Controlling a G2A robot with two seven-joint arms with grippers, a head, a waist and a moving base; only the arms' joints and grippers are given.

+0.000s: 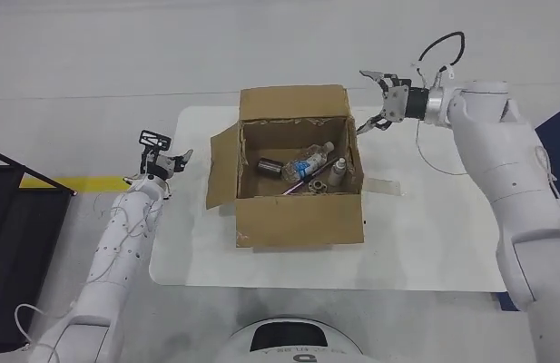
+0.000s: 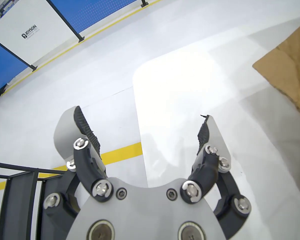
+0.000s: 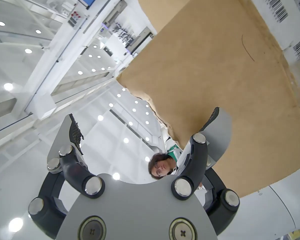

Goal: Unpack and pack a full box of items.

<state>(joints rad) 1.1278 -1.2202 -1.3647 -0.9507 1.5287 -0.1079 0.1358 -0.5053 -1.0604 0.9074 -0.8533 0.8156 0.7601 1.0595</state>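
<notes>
Jaws spread, right gripper (image 1: 363, 102) by box (image 1: 298, 222), left gripper (image 1: 168, 148) seemingly over table (image 1: 425, 245) edge

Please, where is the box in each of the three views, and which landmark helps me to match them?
Top view: box at the centre, open, on the table.
Left wrist view: one flap at the frame's edge, beyond the left gripper.
Right wrist view: its outer side close ahead of the right gripper.
Landmark: the white table under the box.
</notes>
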